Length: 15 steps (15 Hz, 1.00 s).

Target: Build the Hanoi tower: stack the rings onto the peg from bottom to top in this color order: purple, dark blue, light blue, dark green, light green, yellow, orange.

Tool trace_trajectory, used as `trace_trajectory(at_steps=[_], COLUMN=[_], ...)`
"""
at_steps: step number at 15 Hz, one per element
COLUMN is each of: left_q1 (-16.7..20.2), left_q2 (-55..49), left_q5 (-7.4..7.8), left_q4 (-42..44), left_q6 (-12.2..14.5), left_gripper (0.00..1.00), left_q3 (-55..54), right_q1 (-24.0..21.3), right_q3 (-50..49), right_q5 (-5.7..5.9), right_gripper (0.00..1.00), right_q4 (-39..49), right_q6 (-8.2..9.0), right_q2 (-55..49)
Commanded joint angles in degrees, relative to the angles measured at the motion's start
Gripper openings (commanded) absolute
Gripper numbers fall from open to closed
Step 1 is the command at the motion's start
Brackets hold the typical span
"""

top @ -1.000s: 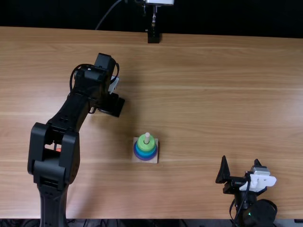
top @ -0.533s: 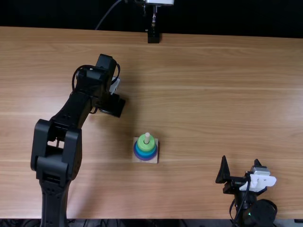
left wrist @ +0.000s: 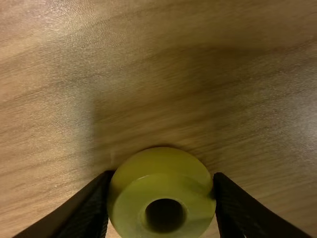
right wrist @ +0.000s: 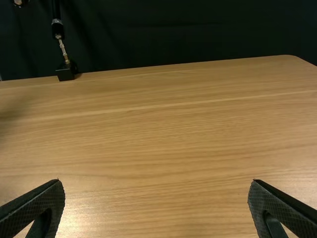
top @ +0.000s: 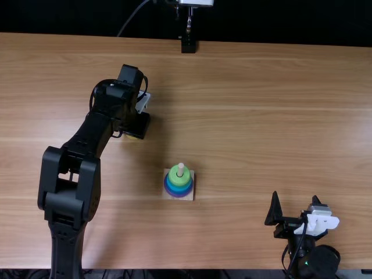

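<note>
Item one, the peg holder: a pale square base [top: 190,197] with an upright peg [top: 181,167], standing left of the middle on the near half of the light brown worktop [top: 250,116]. Threaded on the peg, from the bottom: purple ring [top: 178,196], dark blue ring [top: 178,192], light blue ring [top: 179,187], and a light green ring [top: 174,181] uppermost, with the peg tip poking out through its hole; whether a dark green one sits underneath it, I cannot tell. Item two, a yellow ring [left wrist: 161,186], hole facing the left wrist camera: it is clamped in the left gripper [top: 138,127], a finger touching either side. From above, a sliver of its yellow peeps out below that gripper, on the left part of the worktop, farther from the near edge than the peg and well apart from it. Whether the ring touches the wood, I cannot tell. Item three, the right gripper [top: 295,200], near the worktop's near edge, right of the peg and well apart from it: its two fingers are spread wide, with bare space between them. Item four, a black block [top: 188,44] at the far edge, with a metal rod rising from it; behind stands a dark cloth [right wrist: 173,29].
</note>
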Motion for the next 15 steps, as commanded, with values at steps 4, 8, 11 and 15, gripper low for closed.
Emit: trace_trajectory(at_steps=[4, 8, 11, 15], left_q1=[1.8, 1.4, 0.9, -2.5], left_q2=[-1.7, -7.9, -14.7, -25.3], left_q5=[0.55, 1.5, 5.82, 10.99], left_q4=[-3.4, -14.7, -16.5, -14.5], left_q6=[0.1, -0.1, -0.1, -0.4], left_gripper=[0.0, 0.0, 0.0, 0.0], left_q3=[6.1, 11.4, 10.0, -2.4], right_q1=[-0.6, -0.6, -0.6, -0.6], right_q3=[-3.6, -3.6, -3.6, -3.6], right_q5=[0.81, 0.81, 0.81, 0.81], right_gripper=[1.0, 1.0, 1.0, 1.0], right_q4=[-3.9, -3.9, -3.9, -3.9], right_q6=[-0.07, -0.07, -0.07, -0.07], right_q2=[-1.1, -1.1, -1.1, -1.1])
